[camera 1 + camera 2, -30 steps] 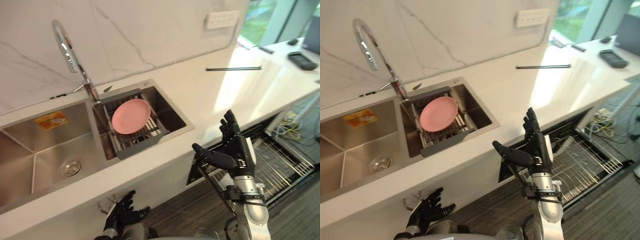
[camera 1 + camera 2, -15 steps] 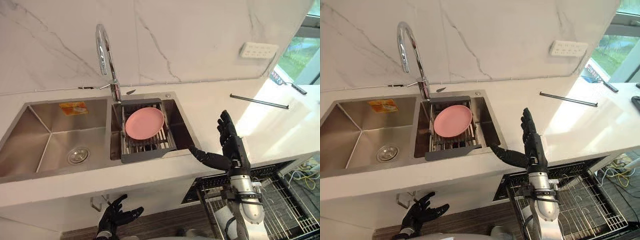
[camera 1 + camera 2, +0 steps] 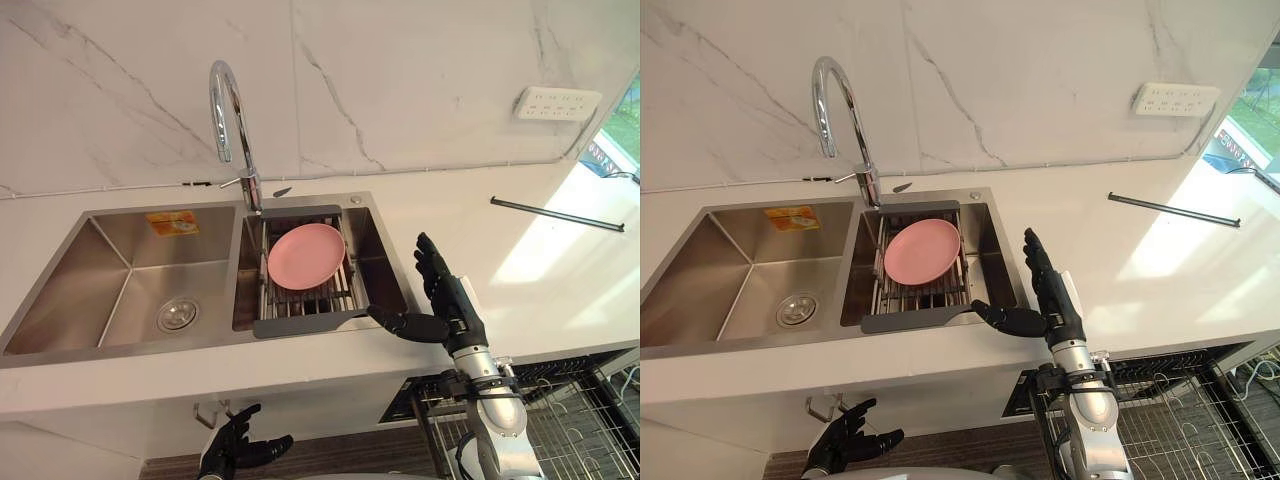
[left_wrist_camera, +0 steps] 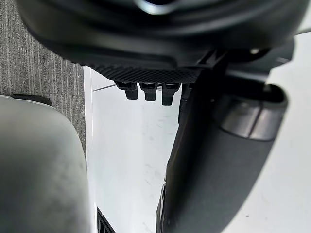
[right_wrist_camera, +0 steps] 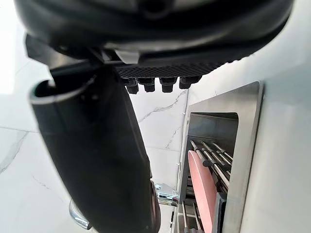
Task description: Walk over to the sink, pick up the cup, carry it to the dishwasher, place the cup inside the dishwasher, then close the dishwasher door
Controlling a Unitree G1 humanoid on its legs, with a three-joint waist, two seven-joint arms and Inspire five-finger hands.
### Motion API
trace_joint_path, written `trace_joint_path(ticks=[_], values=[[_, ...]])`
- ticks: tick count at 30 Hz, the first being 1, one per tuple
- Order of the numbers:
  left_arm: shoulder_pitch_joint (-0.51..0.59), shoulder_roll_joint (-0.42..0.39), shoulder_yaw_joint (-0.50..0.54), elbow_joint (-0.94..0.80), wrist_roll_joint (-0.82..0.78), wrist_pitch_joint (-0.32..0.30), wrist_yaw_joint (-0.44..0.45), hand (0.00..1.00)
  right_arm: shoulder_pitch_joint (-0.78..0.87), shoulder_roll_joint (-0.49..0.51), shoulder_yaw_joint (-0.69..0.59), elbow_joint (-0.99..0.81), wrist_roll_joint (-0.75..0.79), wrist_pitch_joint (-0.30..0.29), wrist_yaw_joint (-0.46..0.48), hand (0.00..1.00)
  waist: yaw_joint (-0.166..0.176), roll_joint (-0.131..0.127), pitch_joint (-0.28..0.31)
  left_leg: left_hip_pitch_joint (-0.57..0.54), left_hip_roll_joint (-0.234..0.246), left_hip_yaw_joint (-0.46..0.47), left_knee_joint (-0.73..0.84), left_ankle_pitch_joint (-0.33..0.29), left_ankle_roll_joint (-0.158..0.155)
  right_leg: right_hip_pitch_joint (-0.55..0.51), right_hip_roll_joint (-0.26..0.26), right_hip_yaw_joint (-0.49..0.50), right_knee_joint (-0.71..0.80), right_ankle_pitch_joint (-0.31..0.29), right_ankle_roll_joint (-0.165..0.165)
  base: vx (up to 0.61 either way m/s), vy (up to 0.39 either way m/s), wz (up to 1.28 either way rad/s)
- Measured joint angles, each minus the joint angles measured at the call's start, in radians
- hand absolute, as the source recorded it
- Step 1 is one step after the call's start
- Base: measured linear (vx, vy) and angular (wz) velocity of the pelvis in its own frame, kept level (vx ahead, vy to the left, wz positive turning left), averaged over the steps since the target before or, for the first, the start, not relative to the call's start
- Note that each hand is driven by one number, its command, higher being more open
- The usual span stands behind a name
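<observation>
Double sink (image 3: 62,292) set in a white surface (image 3: 500,268), with a curved faucet (image 3: 228,108) behind the divider between the 2 basins. The left basin has a round drain (image 3: 176,316) and an orange sticker (image 3: 172,222) on its back wall. The right basin has a grey drying rack (image 3: 310,322) across it, and 1 pink plate (image 3: 306,256) lies tilted on the rack.

Right hand (image 3: 455,305) is up over the front edge of the surface, just right of the sink. Its fingers (image 5: 155,83) are straight and spread, released, holding nothing. The thumb (image 3: 400,324) sticks out toward the rack's front corner; cannot tell if it touches.

Left hand (image 3: 235,450) is low, below the surface edge. Its fingers (image 4: 146,90) are spread loose, holding nothing.

Cannot tell where the cup is.

The dishwasher's wire rack (image 3: 575,430) is pulled out under the surface at lower right. A thin black rod (image 3: 556,213) lies on the surface to the right, well apart from the sink. White socket strip (image 3: 558,103) on the marble wall.
</observation>
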Motion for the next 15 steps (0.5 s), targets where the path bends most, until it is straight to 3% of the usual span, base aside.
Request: trace_joint_path(ticks=[15], values=[[0.020,0.020,-0.006,0.006,0.078,0.022,-0.002,1.00,-0.023,0.001,-0.021,-0.009,-0.120,0.020,-0.160,1.00,-0.012,0.000,-0.017,0.004,0.004,0.040,-0.067,0.019,-0.008,0.004,0.000,-0.016,-0.061,0.027,0.007,0.05,0.009,0.01]])
